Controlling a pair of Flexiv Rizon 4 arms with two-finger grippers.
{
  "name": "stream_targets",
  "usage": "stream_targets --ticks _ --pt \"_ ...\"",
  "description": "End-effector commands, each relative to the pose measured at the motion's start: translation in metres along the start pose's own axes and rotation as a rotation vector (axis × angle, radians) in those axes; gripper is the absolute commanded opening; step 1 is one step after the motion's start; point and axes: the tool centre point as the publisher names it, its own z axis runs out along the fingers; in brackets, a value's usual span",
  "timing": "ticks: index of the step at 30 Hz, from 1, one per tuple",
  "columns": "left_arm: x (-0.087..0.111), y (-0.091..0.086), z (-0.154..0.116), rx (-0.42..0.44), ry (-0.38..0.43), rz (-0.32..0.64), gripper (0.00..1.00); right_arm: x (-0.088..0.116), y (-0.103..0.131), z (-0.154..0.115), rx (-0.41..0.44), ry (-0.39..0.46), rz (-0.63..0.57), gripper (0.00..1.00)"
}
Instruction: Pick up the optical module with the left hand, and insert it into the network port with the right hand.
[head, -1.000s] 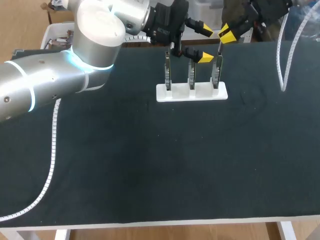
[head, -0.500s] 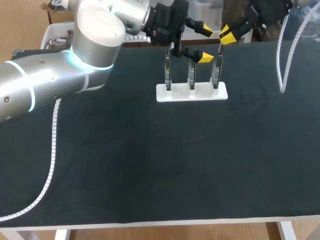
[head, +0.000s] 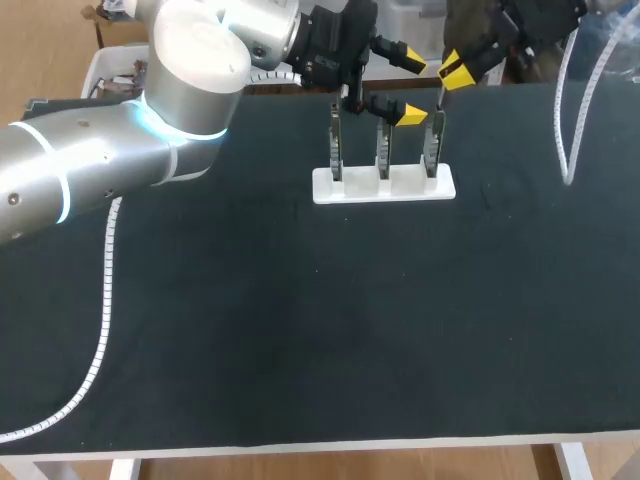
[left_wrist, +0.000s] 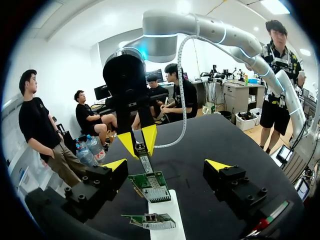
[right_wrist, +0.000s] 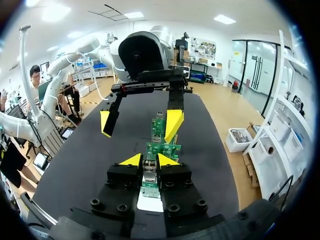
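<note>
Silver and slim, the metal optical module (right_wrist: 149, 169) sits between the two yellow fingertips of the right gripper (right_wrist: 149, 160), which are clenched on it from both sides. The module is upright over the rightmost green circuit board (head: 432, 145), one of three boards that stand in a row in the flat white plastic holder (head: 352, 191) on the far part of the black cloth table (head: 300, 330). I cannot tell whether the lower end of the module is already inside the board's socket. In the left wrist view, the middle board carries a grey metal network port (left_wrist: 157, 194) which lies between the fingers of the left gripper (left_wrist: 167, 165). These fingers are spread wide and touch nothing. The right arm comes in from the far right corner, and its gripper points down at the holder from above. The silver left arm, with a blue light ring at its joint, stretches from the left side along the far edge of the table. Its gripper hangs just behind the boards with the fingers turned toward the right gripper, close to it but apart.
</note>
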Motion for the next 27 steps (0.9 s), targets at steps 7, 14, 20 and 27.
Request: stream_targets --ticks 7,14,20,27 --pt "-0.0010 0.0002 0.0002 0.000 0.004 -0.001 1.00 -0.0019 -0.0106 -0.0004 -0.112 -0.005 -0.006 0.00" --pt "-0.0010 0.0002 0.0002 0.000 0.004 -0.001 1.00 -0.0046 -0.0107 -0.0020 -0.109 0.000 -0.015 0.00" --pt "-0.0010 0.0002 0.0002 0.000 0.004 -0.001 1.00 -0.0021 -0.0105 0.0007 -0.113 0.000 -0.006 0.00" --pt "-0.0010 0.0002 0.0002 0.000 0.004 -0.001 1.00 -0.0035 -0.0124 0.0033 -0.119 -0.002 -0.008 0.00"
